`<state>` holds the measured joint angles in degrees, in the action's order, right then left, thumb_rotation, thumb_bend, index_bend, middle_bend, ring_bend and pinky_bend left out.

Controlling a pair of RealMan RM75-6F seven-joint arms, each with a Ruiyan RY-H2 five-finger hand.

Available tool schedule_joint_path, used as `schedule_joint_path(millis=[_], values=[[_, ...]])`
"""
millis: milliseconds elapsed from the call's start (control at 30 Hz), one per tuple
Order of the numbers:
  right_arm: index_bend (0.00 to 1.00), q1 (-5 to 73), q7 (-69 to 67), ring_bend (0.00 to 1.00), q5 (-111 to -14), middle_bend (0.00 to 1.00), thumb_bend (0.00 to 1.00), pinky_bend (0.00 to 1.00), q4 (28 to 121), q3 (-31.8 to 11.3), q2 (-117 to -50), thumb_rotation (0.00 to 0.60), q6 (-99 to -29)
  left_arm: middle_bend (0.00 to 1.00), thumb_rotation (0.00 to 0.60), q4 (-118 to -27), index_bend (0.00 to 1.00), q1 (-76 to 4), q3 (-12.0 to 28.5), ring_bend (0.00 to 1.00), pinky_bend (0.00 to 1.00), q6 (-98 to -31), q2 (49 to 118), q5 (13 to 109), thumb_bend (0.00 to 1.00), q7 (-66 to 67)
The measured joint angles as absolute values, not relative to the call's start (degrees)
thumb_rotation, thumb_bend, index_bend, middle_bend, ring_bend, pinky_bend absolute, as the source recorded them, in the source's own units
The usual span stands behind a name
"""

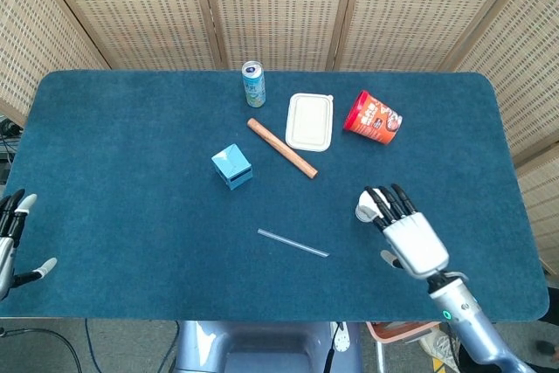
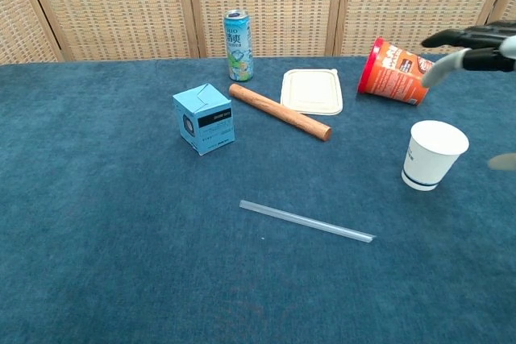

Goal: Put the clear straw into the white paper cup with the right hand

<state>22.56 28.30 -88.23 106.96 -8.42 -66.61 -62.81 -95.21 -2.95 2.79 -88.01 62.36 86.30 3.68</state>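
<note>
Your right hand point(image 1: 409, 235) hovers flat, fingers spread and empty, over the white paper cup point(image 2: 431, 154); thin clear plastic straw point(image 1: 293, 243) lies apart.

The right hand point(image 1: 409, 238) has a pale silver-white, ribbed shell over its back, and from the shell's 11 o'clock edge run black fingers point(image 1: 387, 202), only the index tip pale. A short whitish thumb juts from its 8 o'clock side. At 5 o'clock the shell meets a dark wrist collar bearing a small green-lit ring, then a grey, rounded forearm. In the chest view this hand point(image 2: 476, 47) appears as black fingers with one pale grey digit. The left hand point(image 1: 12, 242) shows the same scheme: black fingers, light index tip, whitish palm plate.
</note>
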Motion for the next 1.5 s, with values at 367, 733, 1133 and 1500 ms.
schedule_joint_path(millis=[367, 733, 1133, 1500], values=[[0.40, 41.07, 36.42, 0.00, -51.66, 0.00, 0.13, 0.00, 109.87, -15.37, -74.15, 0.600, -49.40, 0.00, 0.600, -94.53, 0.00, -3.90, 3.45, 0.00, 0.00, -85.61, 62.32, 83.92, 0.06, 3.13], [0.44, 59.15, 42.96, 0.00, -26.49, 0.00, 0.26, 0.00, 97.79, -16.15, -95.17, 0.600, -54.76, 0.00, 0.600, -93.77, 0.00, -4.56, 3.95, 0.00, 0.00, -84.12, 62.03, 82.42, 0.06, 1.45], [0.49, 61.86, 41.22, 0.00, -22.50, 0.00, 0.33, 0.00, 91.10, -15.51, -100.70, 0.600, -56.14, 0.00, 0.600, -93.65, 0.00, -4.80, 3.98, 0.00, 0.00, -83.81, 62.08, 82.07, 0.06, 1.55], [0.51, 62.29, 41.30, 0.00, -20.97, 0.00, 0.33, 0.00, 86.93, -14.14, -103.60, 0.600, -57.65, 0.00, 0.600, -93.62, 0.00, -4.88, 3.92, 0.00, 0.00, -83.79, 62.20, 81.96, 0.06, 1.81]])
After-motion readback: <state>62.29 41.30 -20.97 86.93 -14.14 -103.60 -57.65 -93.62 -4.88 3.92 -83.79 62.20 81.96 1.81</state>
